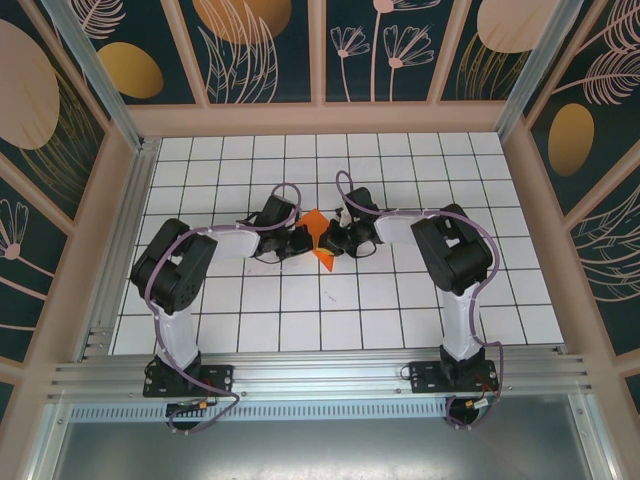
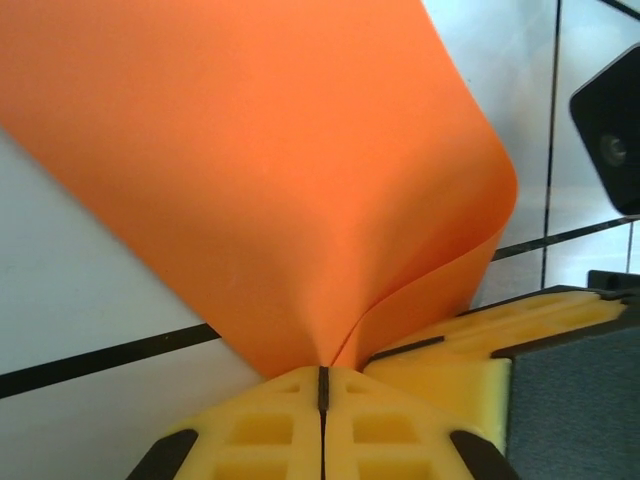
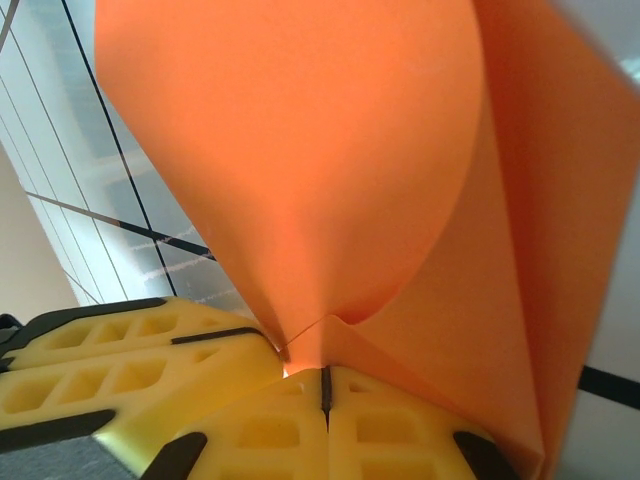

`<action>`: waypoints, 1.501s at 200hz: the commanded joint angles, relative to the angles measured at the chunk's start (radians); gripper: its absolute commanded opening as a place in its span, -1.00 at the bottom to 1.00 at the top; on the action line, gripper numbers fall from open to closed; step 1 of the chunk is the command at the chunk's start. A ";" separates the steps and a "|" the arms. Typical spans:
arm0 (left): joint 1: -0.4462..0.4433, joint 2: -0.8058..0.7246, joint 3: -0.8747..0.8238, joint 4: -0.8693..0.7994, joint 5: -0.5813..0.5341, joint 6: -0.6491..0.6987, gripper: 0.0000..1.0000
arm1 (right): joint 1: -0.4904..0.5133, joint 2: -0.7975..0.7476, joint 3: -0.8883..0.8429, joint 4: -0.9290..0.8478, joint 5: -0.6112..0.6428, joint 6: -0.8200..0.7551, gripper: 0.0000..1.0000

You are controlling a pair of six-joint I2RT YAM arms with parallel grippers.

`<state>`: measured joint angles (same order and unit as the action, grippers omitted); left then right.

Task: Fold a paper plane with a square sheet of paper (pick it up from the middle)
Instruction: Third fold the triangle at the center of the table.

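Note:
The orange sheet of paper point(image 1: 320, 243) hangs above the middle of the white grid table point(image 1: 300, 310), bent and doubled over itself with a point toward the front. I cannot make out a paper plane shape in it. My left gripper point(image 1: 304, 240) is shut on its left side. In the left wrist view the yellow jaws of the left gripper point(image 2: 322, 374) meet on a pinched fold of the paper point(image 2: 270, 170). My right gripper point(image 1: 336, 240) is shut on the right side. In the right wrist view the right gripper point(image 3: 325, 372) clamps layered paper point(image 3: 300, 160).
The two grippers sit tip to tip; the right one's yellow fingers point(image 2: 480, 340) show in the left wrist view, the left one's fingers point(image 3: 120, 365) in the right wrist view. Wooden walls point(image 1: 330, 118) ring the table. An aluminium rail point(image 1: 320, 372) runs along the near edge.

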<state>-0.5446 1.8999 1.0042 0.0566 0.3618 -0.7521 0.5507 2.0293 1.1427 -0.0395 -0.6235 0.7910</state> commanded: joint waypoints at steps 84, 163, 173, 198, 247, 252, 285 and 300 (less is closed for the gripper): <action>-0.027 0.002 0.002 -0.009 0.001 -0.048 -1.00 | 0.002 0.027 -0.038 -0.040 0.037 -0.005 -1.00; -0.038 0.034 0.026 -0.014 0.030 -0.065 -1.00 | 0.002 0.029 -0.035 -0.039 0.036 -0.003 -1.00; -0.038 0.034 0.025 -0.009 0.033 -0.069 -1.00 | 0.002 0.028 -0.035 -0.041 0.036 -0.003 -1.00; -0.039 0.042 0.031 -0.025 0.008 -0.070 -1.00 | 0.003 0.029 -0.036 -0.040 0.035 -0.003 -1.00; -0.050 0.072 0.081 -0.144 -0.098 -0.046 -1.00 | 0.003 0.017 -0.028 -0.042 0.024 -0.006 -1.00; -0.052 0.077 0.085 -0.158 -0.112 -0.044 -1.00 | 0.003 0.014 -0.026 -0.042 0.022 -0.007 -1.00; -0.061 0.099 0.114 -0.240 -0.184 -0.022 -1.00 | 0.002 -0.023 -0.031 -0.011 -0.013 -0.011 -1.00; -0.064 0.110 0.124 -0.266 -0.209 -0.016 -1.00 | 0.002 -0.049 -0.041 0.009 -0.029 -0.011 -1.00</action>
<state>-0.5945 1.9392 1.1122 -0.1230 0.2680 -0.7910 0.5465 2.0254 1.1370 -0.0277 -0.6296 0.7906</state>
